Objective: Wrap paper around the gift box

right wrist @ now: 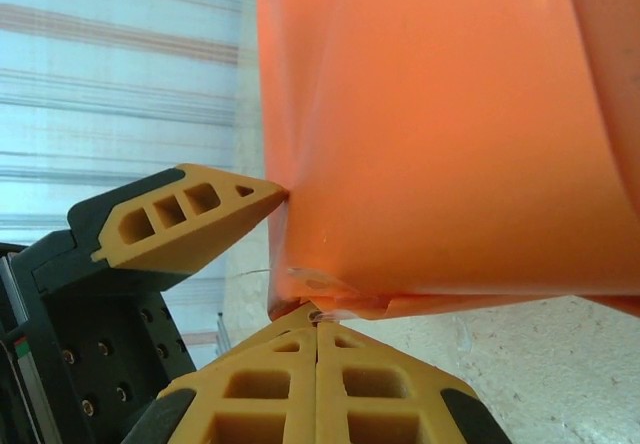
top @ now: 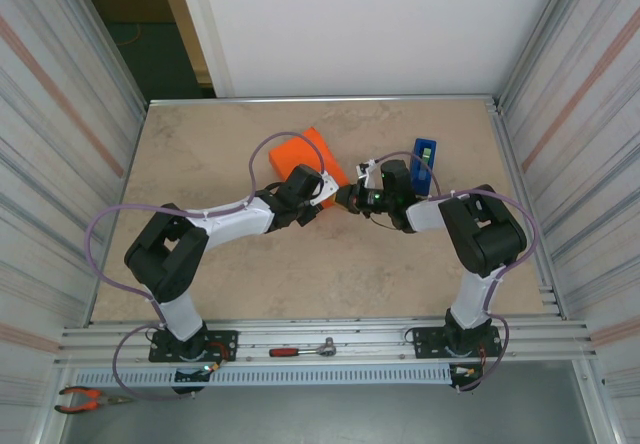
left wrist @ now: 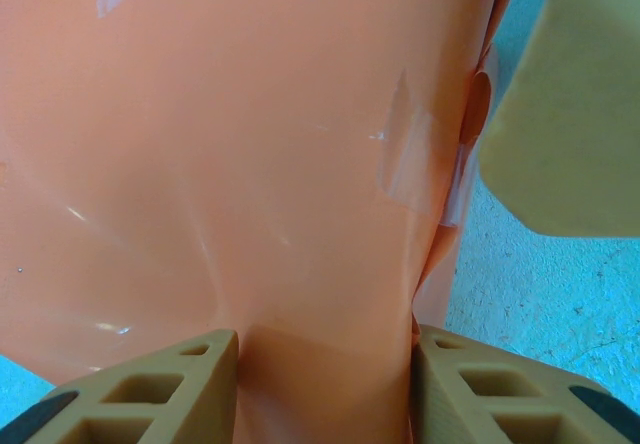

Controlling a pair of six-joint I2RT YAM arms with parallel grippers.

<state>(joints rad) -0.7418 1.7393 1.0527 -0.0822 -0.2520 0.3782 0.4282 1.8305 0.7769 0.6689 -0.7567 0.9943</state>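
Observation:
The gift box (top: 303,154) is an orange block skinned in the paper (left wrist: 230,164), with patches of clear tape (left wrist: 410,154) over the folds. It lies on the table behind both grippers. My left gripper (top: 322,186) is shut on the box's near end, and a tan finger (left wrist: 150,389) presses against each side of it. My right gripper (right wrist: 318,316) is shut, its joined tips touching the box's lower taped corner (right wrist: 320,289). In the right wrist view one left finger (right wrist: 190,214) touches the box's side.
A blue tape dispenser (top: 424,160) stands just right of my right gripper (top: 347,197). A red-handled tool (top: 300,350) lies on the front rail and pliers (top: 85,399) sit at the lower left. Ribbed walls close in both sides.

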